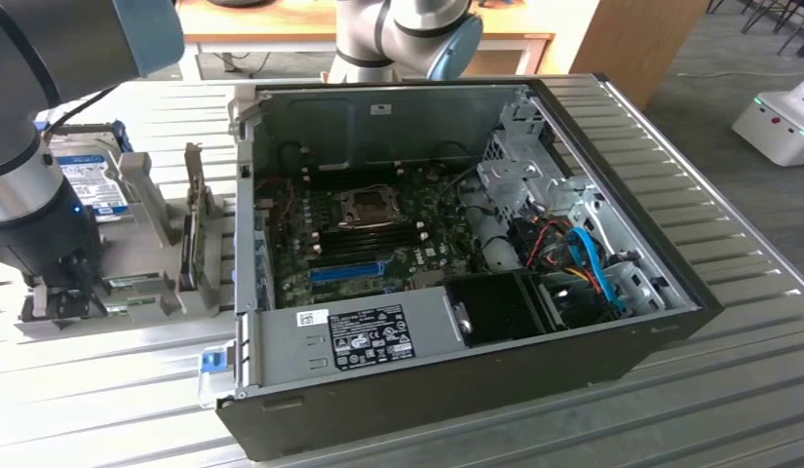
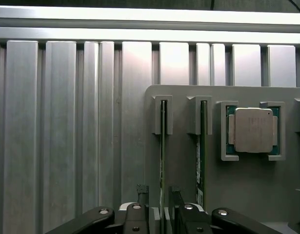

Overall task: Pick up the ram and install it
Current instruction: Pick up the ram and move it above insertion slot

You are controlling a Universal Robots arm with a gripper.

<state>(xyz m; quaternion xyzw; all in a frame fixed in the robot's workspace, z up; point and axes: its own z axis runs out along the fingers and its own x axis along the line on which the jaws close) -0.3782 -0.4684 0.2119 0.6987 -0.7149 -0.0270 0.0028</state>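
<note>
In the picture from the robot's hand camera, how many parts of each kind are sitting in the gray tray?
Ram sticks: 2
Square processor chip: 1
Total: 3

Arm (image 1: pixel 31 185) reaching down at the exterior view's left, end effector (image 1: pixel 66 292) open.
The arm runs steeply down from the upper corner, and the end effector points straight down. In the wrist view, its two dark fingers (image 2: pixel 141 191) stand parallel and apart, with a clear gap between them.
</note>
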